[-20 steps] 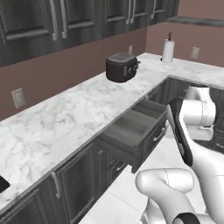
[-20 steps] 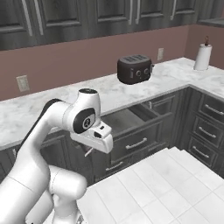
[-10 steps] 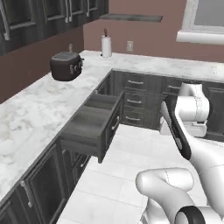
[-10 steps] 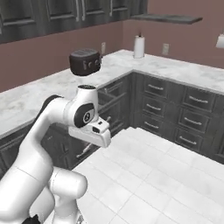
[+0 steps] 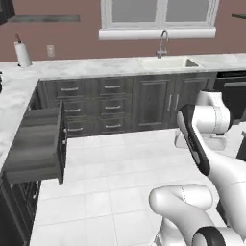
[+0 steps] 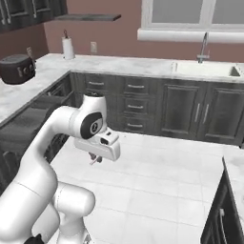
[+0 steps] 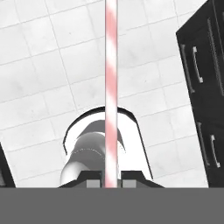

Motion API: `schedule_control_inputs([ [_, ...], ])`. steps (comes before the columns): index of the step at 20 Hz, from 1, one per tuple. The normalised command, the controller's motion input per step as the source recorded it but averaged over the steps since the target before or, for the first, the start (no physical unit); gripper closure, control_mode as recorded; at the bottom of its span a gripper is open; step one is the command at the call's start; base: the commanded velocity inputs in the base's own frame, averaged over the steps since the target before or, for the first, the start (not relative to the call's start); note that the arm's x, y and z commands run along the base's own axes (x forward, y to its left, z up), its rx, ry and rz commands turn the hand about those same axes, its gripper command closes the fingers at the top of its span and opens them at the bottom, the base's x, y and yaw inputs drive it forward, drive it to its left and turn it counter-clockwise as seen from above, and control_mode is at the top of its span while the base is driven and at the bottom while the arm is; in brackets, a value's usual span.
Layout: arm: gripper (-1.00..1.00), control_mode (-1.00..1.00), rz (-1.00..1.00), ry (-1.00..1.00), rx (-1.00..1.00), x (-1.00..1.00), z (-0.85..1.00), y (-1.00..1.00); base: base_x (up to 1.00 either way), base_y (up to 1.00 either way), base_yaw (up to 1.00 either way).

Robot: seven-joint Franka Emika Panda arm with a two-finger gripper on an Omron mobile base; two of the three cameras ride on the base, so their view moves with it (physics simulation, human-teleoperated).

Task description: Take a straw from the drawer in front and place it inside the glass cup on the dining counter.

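One straw (image 7: 111,87), striped pink and white, runs up the middle of the hand view. One drawer (image 5: 36,144) stands pulled open at the left of the left base view. On the far counter (image 5: 96,66) there is one sink (image 5: 168,62) with one tap (image 5: 163,44), and one paper towel roll (image 5: 21,54) stands at its far left end. One dark toaster (image 6: 17,69) sits on the left counter in the right base view. One window (image 5: 158,14) is set in the far wall, and one wall socket (image 5: 50,50) shows beside the paper towel roll. One shelf (image 6: 86,17) hangs on the far wall, left of the window.
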Motion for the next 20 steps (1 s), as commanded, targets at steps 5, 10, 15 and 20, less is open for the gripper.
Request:
schedule_control_inputs([
  [5, 1.00, 1.00, 0.00, 0.00, 0.00, 0.00, 0.00, 0.00, -0.44, -0.40, -0.68],
  [10, 1.00, 1.00, 0.00, 0.00, 0.00, 0.00, 0.00, 0.00, -0.46, -0.13, -0.65],
  [15, 1.00, 1.00, 0.00, 0.00, 0.00, 0.00, 0.00, 0.00, -0.23, 0.01, -0.61],
  [20, 1.00, 1.00, 0.00, 0.00, 0.00, 0.00, 0.00, 0.00, 0.57, 0.22, -0.29],
])
